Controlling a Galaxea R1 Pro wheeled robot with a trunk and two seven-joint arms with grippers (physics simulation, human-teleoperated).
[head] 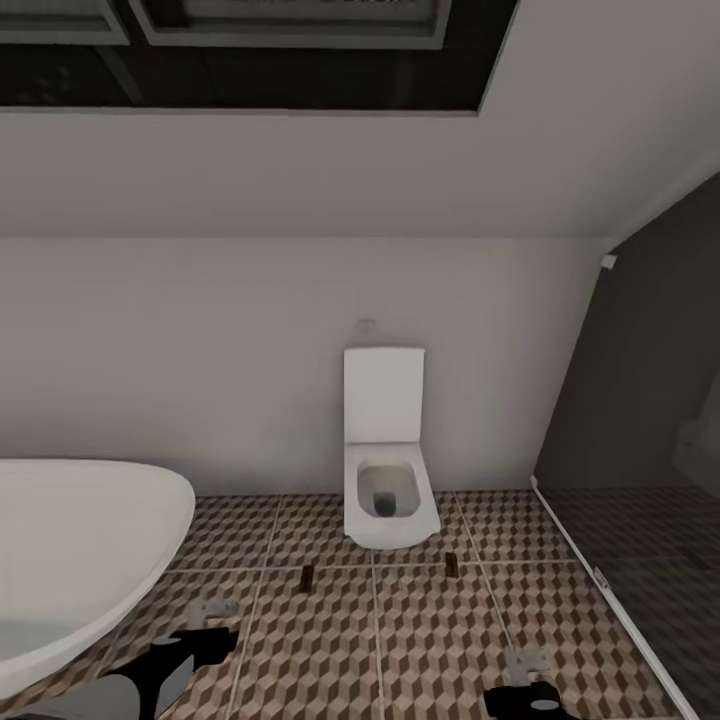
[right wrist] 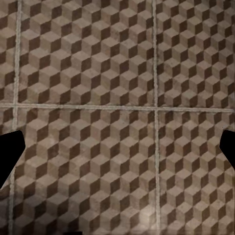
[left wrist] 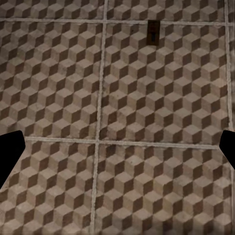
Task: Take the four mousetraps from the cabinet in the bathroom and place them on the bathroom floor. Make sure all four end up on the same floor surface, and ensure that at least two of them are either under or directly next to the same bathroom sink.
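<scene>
Both grippers' fingers [left wrist: 11, 152] [right wrist: 10, 152] are spread wide and empty above the bathroom floor [head: 420, 640]. Two mousetraps [head: 308, 577] [head: 453, 565] lie at lower centre, before the toilet [head: 388, 480]; the left wrist view has one [left wrist: 153, 31].

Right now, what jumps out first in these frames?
The white toilet against the far wall, lid up, centre of the head view. Two small dark mousetraps lie on the cube-patterned floor just before it, either side. The white bathtub curves in on the robot's left.
</scene>
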